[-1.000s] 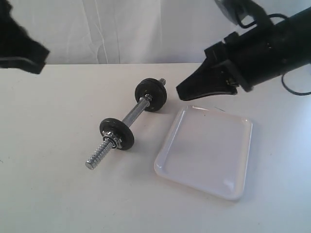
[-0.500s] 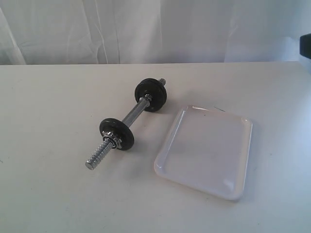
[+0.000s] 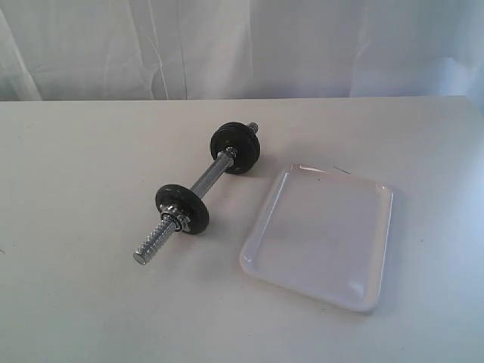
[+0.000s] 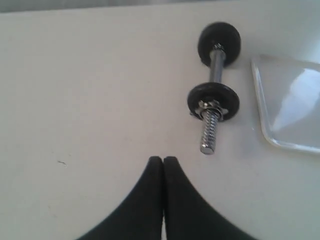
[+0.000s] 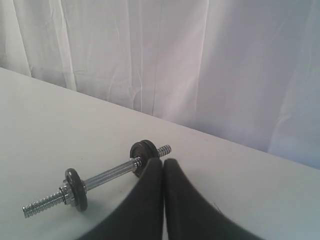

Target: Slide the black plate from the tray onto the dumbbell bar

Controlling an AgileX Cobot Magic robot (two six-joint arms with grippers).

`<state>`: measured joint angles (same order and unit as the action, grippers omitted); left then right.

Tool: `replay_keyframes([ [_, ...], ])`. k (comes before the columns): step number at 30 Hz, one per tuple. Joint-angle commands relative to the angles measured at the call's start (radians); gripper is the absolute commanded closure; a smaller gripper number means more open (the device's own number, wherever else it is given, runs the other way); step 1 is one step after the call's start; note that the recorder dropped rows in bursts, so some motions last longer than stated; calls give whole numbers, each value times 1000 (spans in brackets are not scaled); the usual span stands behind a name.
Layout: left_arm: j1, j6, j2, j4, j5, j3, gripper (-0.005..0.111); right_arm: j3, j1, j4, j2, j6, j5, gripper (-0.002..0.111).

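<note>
The dumbbell bar (image 3: 206, 178) lies slantwise on the table, left of the tray (image 3: 318, 234), which holds nothing. A thin black disc (image 3: 182, 208) with a metal nut (image 3: 175, 219) sits near the bar's front threaded end. At its far end is a thicker black disc stack (image 3: 235, 147) that looks like the black plate. Neither gripper shows in the exterior view. My left gripper (image 4: 163, 159) is shut and empty, short of the bar (image 4: 216, 65) and tray (image 4: 290, 105). My right gripper (image 5: 163, 161) is shut and empty, high above the bar (image 5: 107, 175).
A white curtain (image 3: 242, 45) hangs behind the table's far edge. Bare table surface (image 3: 76, 189) spreads left of the bar and in front of the tray.
One second ago both arms showed at the top corners of the exterior view, the right gripper above the tray's far edge. Both have pulled out of that view. Bar and tray have not moved.
</note>
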<state>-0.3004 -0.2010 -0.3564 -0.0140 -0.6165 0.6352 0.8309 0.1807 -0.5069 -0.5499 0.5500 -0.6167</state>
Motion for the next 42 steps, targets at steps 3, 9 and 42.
replay_keyframes([
  [3, 150, -4, 252, 0, -2, -51, 107, -7, -2, 3, 3, -6, 12, 108],
  [9, 209, -4, 356, 2, -4, -51, 107, -7, -2, 4, 6, -6, 4, 108],
  [42, 209, -6, 356, -6, 204, -520, 107, -7, -2, 4, 13, -6, 6, 108],
])
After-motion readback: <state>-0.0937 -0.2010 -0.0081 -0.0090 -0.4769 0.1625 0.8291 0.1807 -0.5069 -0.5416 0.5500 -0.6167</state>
